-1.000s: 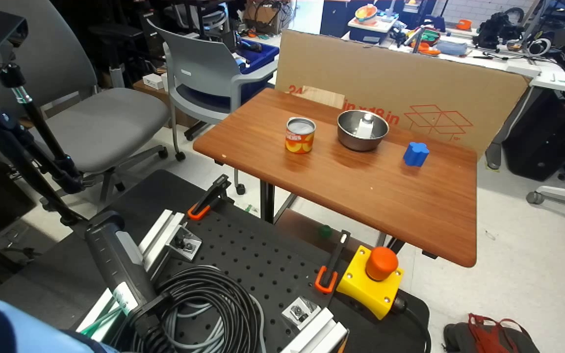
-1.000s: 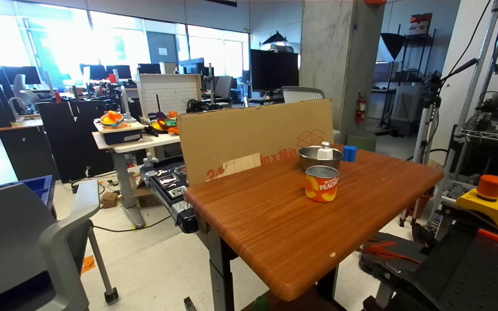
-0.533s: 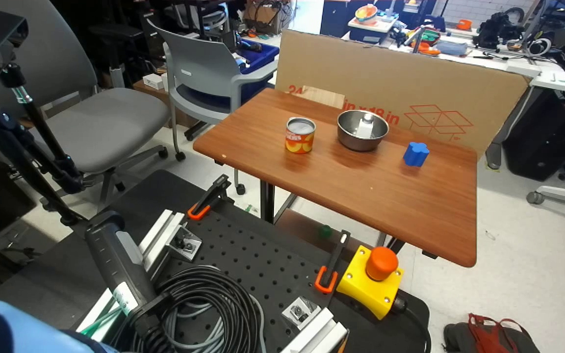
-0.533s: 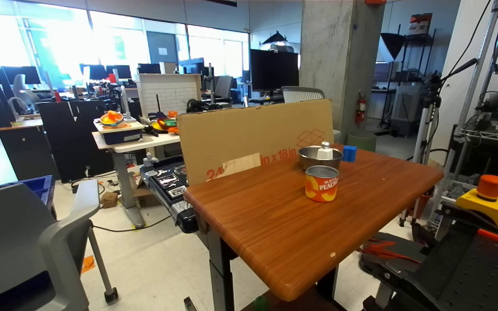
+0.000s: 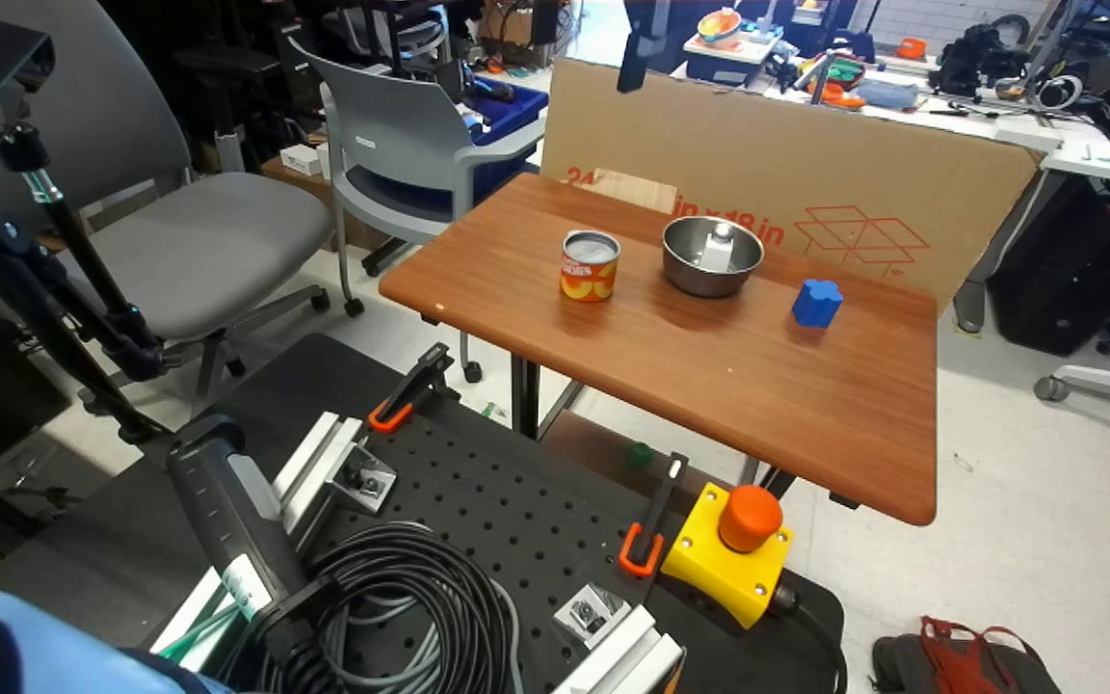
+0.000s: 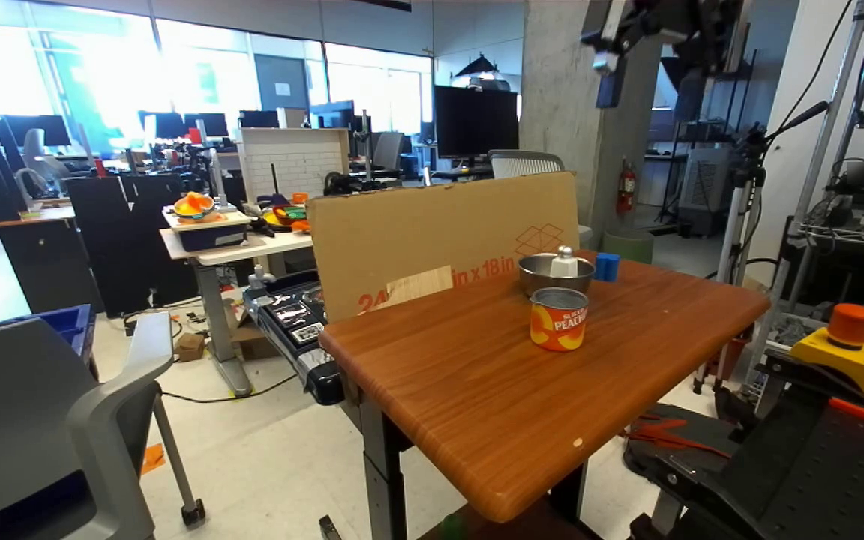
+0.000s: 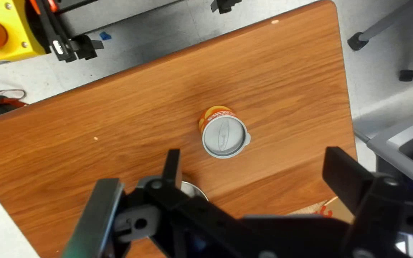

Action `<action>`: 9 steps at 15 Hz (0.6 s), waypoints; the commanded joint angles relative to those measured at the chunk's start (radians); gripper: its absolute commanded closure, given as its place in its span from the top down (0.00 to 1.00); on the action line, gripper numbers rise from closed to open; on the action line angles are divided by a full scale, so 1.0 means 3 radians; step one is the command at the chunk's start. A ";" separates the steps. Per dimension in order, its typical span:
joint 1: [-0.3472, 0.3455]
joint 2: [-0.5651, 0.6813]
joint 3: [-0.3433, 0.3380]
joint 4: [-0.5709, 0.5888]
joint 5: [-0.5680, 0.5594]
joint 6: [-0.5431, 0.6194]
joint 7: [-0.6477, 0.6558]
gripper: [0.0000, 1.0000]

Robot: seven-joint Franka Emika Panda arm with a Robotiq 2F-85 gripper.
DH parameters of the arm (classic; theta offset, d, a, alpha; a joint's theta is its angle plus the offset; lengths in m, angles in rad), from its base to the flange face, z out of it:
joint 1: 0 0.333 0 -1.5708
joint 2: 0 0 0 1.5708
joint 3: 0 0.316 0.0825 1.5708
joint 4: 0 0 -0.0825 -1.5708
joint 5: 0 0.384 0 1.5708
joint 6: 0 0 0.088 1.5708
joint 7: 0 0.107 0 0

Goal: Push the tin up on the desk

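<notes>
Tin [image 5: 590, 268] stands upright on your wooden counter [image 5: 709, 361], toward the left end in an exterior view, with the metal bowl [image 5: 707, 282] a little apart on its right, a white object [image 5: 717, 253] inside that, and the blue block [image 5: 817, 304] farther right. Your pincer [image 6: 649, 90] hangs well above the counter, its two fingers [image 7: 346, 175] spread wide; in the wrist view you see the tin below, touching neither. Along the counter's far side you have a long sheet of cardboard [image 5: 786, 145].
</notes>
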 commanded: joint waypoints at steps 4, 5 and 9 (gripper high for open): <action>0.0066 0.0958 0.0011 0.0507 -0.0014 -0.0157 0.0475 1.00; 0.0068 0.1060 -0.0009 0.0573 -0.0107 -0.0298 0.0588 1.00; 0.0087 0.1401 -0.0078 0.0817 -0.0230 -0.1025 0.0702 1.00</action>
